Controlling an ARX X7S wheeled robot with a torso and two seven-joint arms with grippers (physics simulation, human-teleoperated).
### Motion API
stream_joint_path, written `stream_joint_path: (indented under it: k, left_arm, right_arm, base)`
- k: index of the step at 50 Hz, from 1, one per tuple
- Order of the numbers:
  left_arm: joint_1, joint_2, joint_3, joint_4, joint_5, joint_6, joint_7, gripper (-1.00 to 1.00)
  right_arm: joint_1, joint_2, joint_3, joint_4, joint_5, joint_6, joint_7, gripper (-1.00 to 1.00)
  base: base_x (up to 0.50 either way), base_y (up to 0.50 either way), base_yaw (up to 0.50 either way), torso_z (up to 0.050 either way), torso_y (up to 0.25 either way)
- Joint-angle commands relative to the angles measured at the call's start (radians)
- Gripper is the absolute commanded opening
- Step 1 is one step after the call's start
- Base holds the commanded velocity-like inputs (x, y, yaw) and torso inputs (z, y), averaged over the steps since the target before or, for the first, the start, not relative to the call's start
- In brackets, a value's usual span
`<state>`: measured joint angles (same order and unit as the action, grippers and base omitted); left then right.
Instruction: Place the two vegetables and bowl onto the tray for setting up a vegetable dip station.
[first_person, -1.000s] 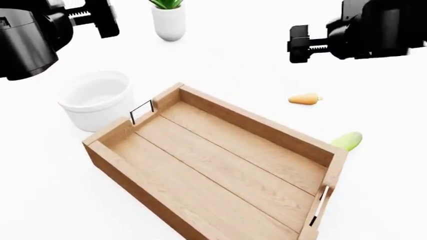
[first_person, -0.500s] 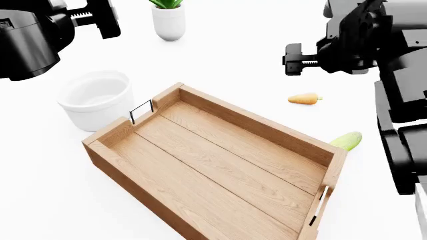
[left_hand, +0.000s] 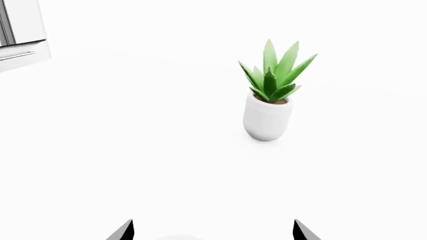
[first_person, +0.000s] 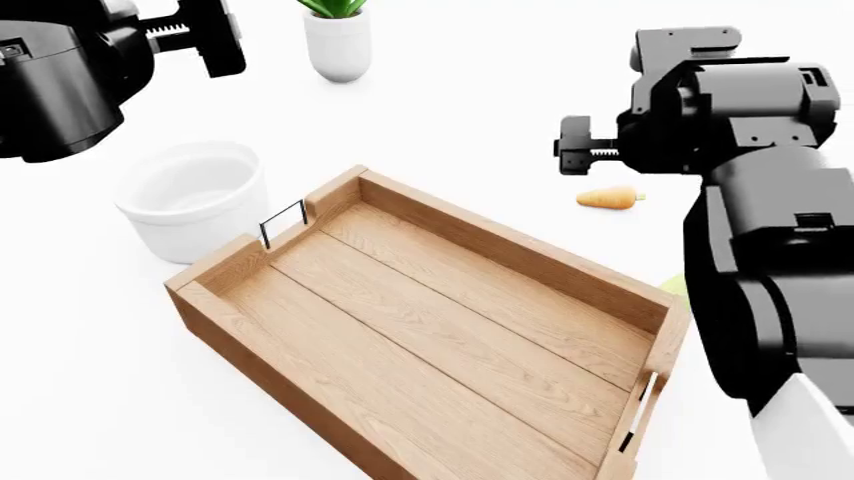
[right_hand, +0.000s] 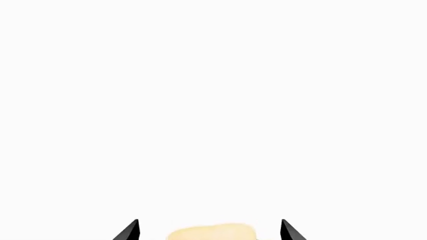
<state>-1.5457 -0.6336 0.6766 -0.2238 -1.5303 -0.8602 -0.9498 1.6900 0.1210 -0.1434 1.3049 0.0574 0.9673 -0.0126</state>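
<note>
surface: plain white tabletop (first_person: 441, 110), white surroundings | wooden tray (first_person: 441, 330) centre, empty | white bowl (first_person: 194, 200) just beside its far-left end | carrot (first_person: 609, 198) beyond tray | potted plant (left_hand: 270, 100) at back | left gripper (left_hand: 212, 232) and right gripper (right_hand: 209, 231) spread apart, holding nothing

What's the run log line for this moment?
tray: empty | bowl, carrot: on table | cucumber: mostly hidden | left gripper, right gripper: open, empty

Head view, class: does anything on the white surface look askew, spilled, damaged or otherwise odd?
Nothing stands out. The rectangular light-brown wooden tray lies flat and holds nothing; the deep white round bowl stands upright beside it, as does the white potted green plant. The stubby orange carrot lies intact beyond the tray.
</note>
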Motion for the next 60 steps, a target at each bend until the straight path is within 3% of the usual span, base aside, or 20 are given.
stream_joint_path:
  k: [1, 60]
  left_arm:
    - [0.0, -0.002, -0.002, 0.005, -0.003, 0.0, 0.0, 1.0]
    - [-0.001, -0.002, 0.008, 0.021, 0.012, 0.004, 0.008, 1.0]
  right_arm:
    - [-0.031, -0.013, 0.022, 0.004, -0.067, -0.048, 0.02, 1.0]
    - [-0.008, -0.015, -0.048, 0.004, -0.06, -0.031, -0.001, 1.0]
  base:
    - [0.0, 0.0, 0.0, 0.0, 0.0]
    - [0.0, 0.0, 0.0, 0.0, -0.045]
